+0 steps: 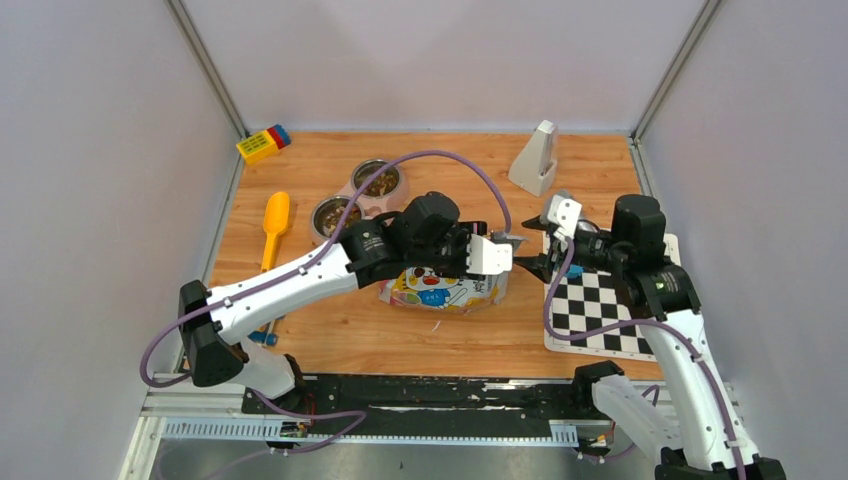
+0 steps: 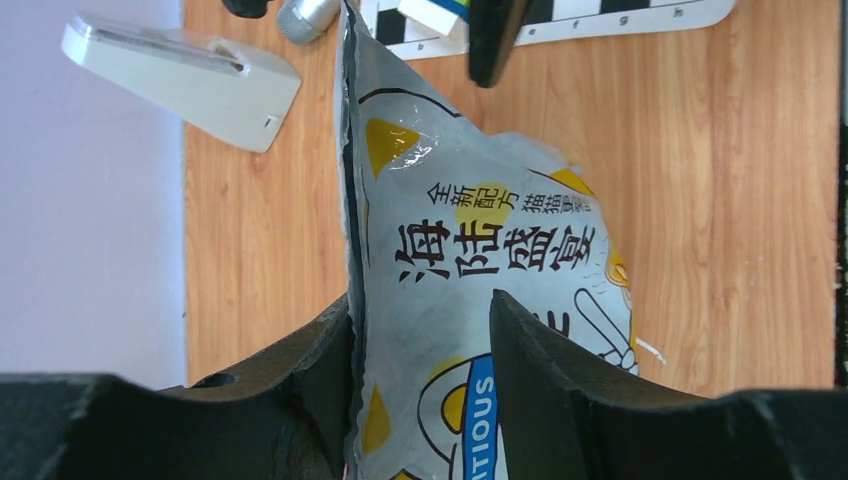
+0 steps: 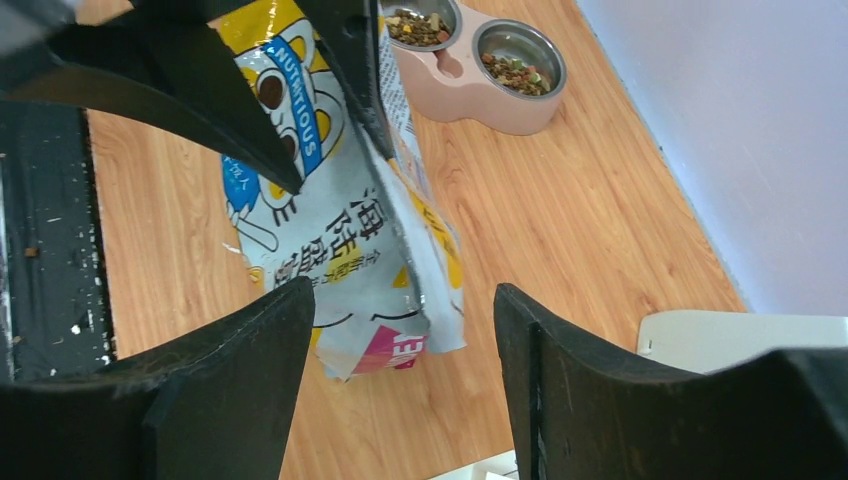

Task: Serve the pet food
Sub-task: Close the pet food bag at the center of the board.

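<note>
The yellow-and-white pet food bag [image 1: 440,292] lies across the table's middle, with its torn, silver-lined mouth toward the right. My left gripper [image 1: 480,272] is closing on the bag. In the left wrist view the bag [image 2: 480,230] sits between the two fingers of my left gripper [image 2: 420,310]. My right gripper [image 1: 532,265] is open and empty just past the mouth. In the right wrist view the bag's torn end [image 3: 340,240] hangs between the tips of my right gripper [image 3: 400,290], touching neither. Brown kibble [image 3: 420,25] fills both steel bowls [image 1: 380,183].
The pink double bowl [image 1: 362,205] stands behind the bag and shows in the right wrist view [image 3: 470,85]. A yellow scoop [image 1: 275,225] lies at the left. A white wedge [image 1: 535,160] stands at the back right. A checkerboard [image 1: 600,305] lies under my right arm. Toy blocks [image 1: 262,143] sit in the back left corner.
</note>
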### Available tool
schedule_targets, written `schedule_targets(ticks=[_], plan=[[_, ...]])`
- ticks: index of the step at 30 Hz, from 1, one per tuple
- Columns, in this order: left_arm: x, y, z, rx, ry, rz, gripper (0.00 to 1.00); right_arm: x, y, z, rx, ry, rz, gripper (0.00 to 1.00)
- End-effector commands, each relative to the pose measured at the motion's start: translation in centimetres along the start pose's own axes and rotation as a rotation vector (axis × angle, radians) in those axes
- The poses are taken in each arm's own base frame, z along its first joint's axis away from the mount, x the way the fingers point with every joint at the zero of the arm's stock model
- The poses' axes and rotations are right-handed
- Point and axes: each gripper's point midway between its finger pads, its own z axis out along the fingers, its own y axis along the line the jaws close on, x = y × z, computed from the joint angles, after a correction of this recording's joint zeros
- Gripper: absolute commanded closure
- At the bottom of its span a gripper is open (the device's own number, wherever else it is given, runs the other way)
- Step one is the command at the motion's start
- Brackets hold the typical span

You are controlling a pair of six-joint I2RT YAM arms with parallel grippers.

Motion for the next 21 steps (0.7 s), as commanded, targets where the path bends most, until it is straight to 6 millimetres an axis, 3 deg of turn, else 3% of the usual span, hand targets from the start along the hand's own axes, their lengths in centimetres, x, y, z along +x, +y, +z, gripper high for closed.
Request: schedule_targets(ticks=[1, 9, 13, 17, 21], plan=[[-0.9, 1.4, 0.3, -0.123, 0.038, 0.057, 0.45, 0.0, 2.0, -0.4, -0.070, -0.042, 0.059, 0.33], [-0.2, 1.1, 1.3, -0.222, 0.123, 0.129, 0.54, 0.3, 0.1, -1.9, 0.016, -0.045, 0.106, 0.33], [0.2, 1.5, 1.3, -0.262, 0.146, 0.133, 0.68, 0.3, -1.0, -3.2, 0.079, -0.048, 0.111, 0.33], [0.3, 2.0, 1.2, -0.299, 0.167, 0.143, 0.99, 0.4, -1.5, -3.9, 0.105, -0.058, 0.125, 0.33], [0.3, 2.4, 1.0, -0.318, 0.176, 0.139, 1.00, 0.2, -1.6, -4.3, 0.119, -0.064, 0.123, 0.33]])
